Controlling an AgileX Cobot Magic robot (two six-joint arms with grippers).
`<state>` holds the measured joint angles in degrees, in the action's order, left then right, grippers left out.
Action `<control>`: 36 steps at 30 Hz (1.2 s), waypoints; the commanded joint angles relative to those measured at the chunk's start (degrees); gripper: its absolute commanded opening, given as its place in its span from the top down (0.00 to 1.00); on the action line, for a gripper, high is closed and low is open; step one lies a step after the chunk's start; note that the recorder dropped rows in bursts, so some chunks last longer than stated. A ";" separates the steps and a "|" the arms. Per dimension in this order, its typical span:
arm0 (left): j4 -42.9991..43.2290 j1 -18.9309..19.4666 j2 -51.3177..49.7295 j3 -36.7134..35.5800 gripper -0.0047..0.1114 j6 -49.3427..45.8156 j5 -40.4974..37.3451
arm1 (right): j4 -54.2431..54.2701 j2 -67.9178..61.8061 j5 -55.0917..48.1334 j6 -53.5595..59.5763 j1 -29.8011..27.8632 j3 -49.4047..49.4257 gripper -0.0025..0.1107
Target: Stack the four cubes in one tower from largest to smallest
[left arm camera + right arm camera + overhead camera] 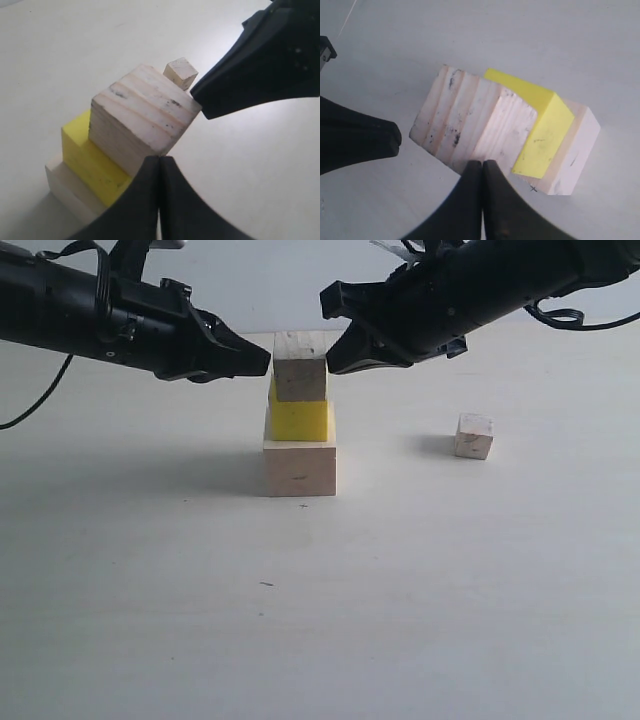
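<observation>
Three cubes stand stacked mid-table: the largest pale wood cube (300, 468) at the base, the yellow cube (299, 418) on it, and a smaller pale wood cube (300, 365) on top. The tiniest cube (473, 435) sits alone on the table to the right. My left gripper (265, 357) is shut, its tip just short of the top cube's left side. My right gripper (333, 362) is shut, its tip against the same cube's right side. In the left wrist view the top cube (142, 115) sits between my left gripper (159, 159) and the right one. The right wrist view shows my right gripper (482, 163) at the top cube (470, 122).
The white table (320, 620) stretches bare in front of the stack. Black arm bodies and cables hang over the back left and back right.
</observation>
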<state>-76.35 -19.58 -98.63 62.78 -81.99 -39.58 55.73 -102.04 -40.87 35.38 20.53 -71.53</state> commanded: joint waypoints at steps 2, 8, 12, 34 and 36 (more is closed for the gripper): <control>-0.88 0.15 0.07 0.41 0.96 -0.88 3.07 | 0.44 -0.06 0.10 0.99 -0.19 -0.25 0.98; -1.40 0.15 -1.33 0.53 0.96 -1.41 4.38 | 0.44 -0.06 1.23 0.99 -0.19 -0.25 0.98; -2.09 0.15 -3.10 0.78 0.96 -1.56 4.21 | 0.44 -0.06 2.14 0.66 -0.19 -0.25 0.98; -2.69 0.15 -4.69 3.96 0.96 -1.56 2.33 | 3.63 -0.06 0.34 3.96 -0.19 -0.25 0.98; -2.69 0.15 -4.69 3.96 0.96 -1.56 2.45 | 3.76 -0.06 0.92 4.09 -0.19 -0.25 0.98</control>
<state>-78.65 -19.58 -103.12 66.29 -83.32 -37.08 58.59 -102.04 -40.47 38.41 20.53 -71.53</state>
